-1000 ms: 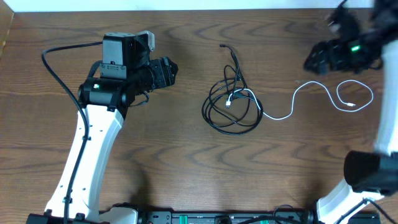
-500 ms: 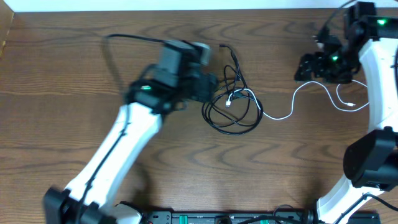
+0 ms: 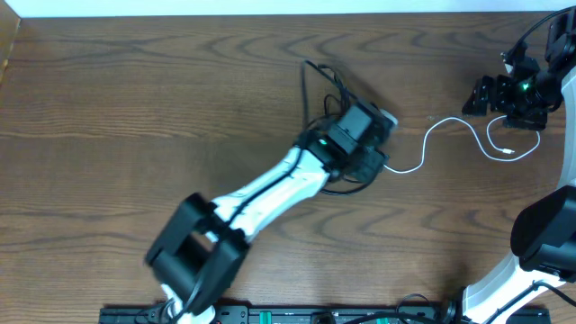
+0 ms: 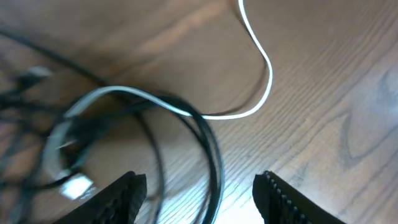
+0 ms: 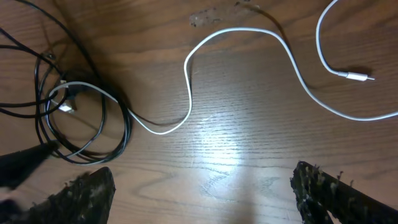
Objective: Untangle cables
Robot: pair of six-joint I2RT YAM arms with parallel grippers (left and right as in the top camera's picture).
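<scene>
Looking from overhead, I find my left arm (image 3: 270, 184) hiding the coiled black cable (image 5: 127, 126); the white cable (image 3: 423, 148) trails right across the surface (image 3: 135, 90); left pincer (image 4: 199, 186) is part open and right pincer (image 5: 202, 183) gapes wide.

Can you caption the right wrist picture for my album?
A thin white cable snakes across the brown wooden table into a coiled black cable, open right gripper hovering.

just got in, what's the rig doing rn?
Untangling two cables on the table. The left gripper hovers open just above the pile, where the white cable runs into the coiled black cable; it holds nothing. The right gripper is open too, off toward the white cable's free end. The cables are still tangled.
</scene>
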